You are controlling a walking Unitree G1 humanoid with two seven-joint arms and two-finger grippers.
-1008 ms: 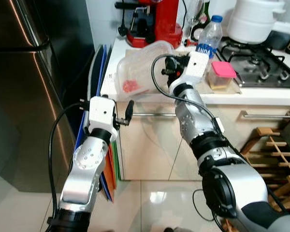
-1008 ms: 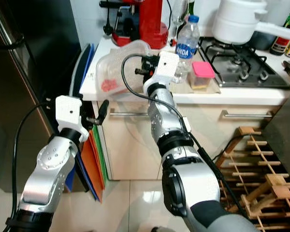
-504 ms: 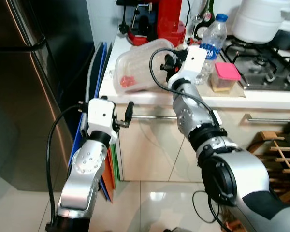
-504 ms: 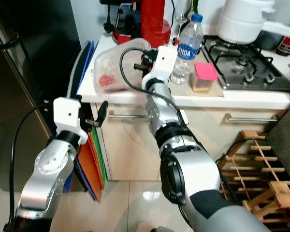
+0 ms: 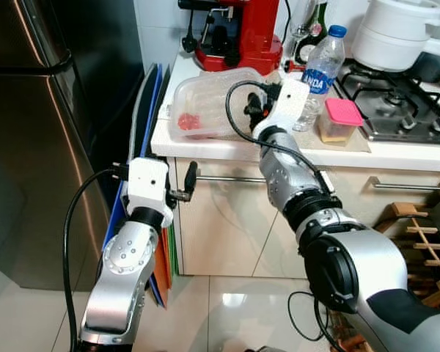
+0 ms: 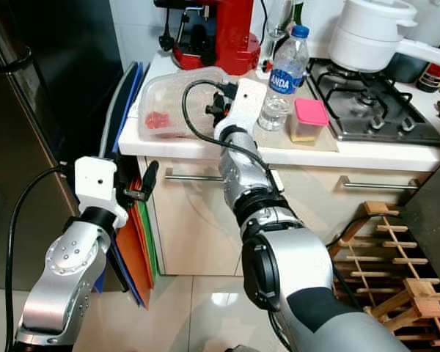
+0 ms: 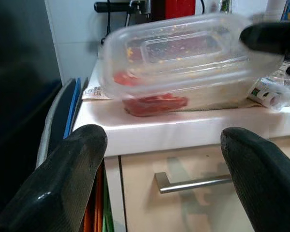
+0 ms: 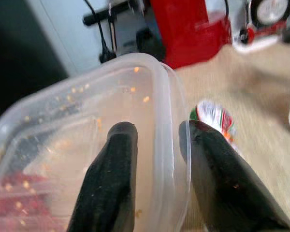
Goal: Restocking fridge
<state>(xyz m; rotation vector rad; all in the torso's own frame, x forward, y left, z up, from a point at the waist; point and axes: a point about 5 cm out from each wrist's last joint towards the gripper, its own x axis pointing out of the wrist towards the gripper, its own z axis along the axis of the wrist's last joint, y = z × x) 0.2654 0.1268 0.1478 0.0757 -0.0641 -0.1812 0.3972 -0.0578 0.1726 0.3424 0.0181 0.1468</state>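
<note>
Moved: tub [image 5: 213, 103], tilted up a second ago, is still tilted at the counter [image 5: 279, 143], upper centre.
Right gripper [image 8: 157, 159]: pinching the tub's rim, one finger inside.
Left gripper [image 7: 164, 169]: wide, holding nothing, below counter edge.
Tub: clear soft plastic, rounded, red food inside.
Room: white counter, steel fridge [image 5: 29, 139] at left, glossy floor tiles.

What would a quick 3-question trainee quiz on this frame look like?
1. True or false: the right gripper has its fingers either side of the clear container's wall.
2. Lid colour of the small jar near the water bottle? A) pink B) green C) black
3. Fill in: the left gripper is ____, in front of the counter.

Key: 1 true; 2 A; 3 open
</note>
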